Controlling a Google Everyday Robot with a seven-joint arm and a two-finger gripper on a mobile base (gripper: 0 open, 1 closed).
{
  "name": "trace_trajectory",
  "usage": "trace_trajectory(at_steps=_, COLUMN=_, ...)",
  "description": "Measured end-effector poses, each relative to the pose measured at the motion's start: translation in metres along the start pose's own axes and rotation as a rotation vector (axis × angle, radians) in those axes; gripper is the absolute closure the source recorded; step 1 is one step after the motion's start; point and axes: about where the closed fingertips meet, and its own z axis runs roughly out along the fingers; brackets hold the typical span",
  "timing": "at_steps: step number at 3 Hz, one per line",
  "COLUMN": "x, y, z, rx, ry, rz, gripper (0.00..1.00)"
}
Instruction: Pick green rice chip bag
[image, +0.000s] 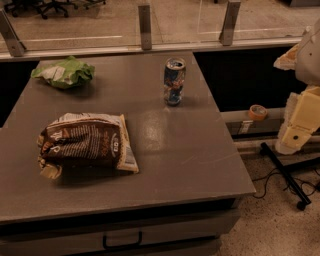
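Note:
The green rice chip bag (64, 72) lies crumpled at the far left corner of the grey table (190, 155), bright lime-green with a whitish panel. My gripper (294, 131) hangs with the cream-coloured arm at the right edge of the view, beyond the table's right side and far from the bag. It holds nothing that I can see.
A larger dark brown and cream snack bag (85, 142) lies at the front left of the table. A blue drink can (174, 81) stands upright near the back right. A glass railing with metal posts (145, 27) runs behind the table. A tape roll (257, 112) and cables lie to the right.

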Motion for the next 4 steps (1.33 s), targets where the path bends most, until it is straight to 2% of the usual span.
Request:
trace_trajectory(at_steps=1, x=0.000, y=0.000, z=0.000, rx=0.000, ry=0.000, rz=0.000, gripper=0.00)
trace_trajectory(at_steps=2, x=-0.036, y=-0.011, z=0.005, rx=0.020, ry=-0.051, rz=-0.022, gripper=0.00)
trace_trajectory(at_steps=3, x=-0.092, y=-0.024, z=0.010, rx=0.031, ry=-0.130, rz=-0.070, gripper=0.00)
trace_trajectory(at_steps=4, x=-0.158, y=-0.035, z=0.013, rx=0.075, ry=-0.220, rz=-0.122, gripper=0.00)
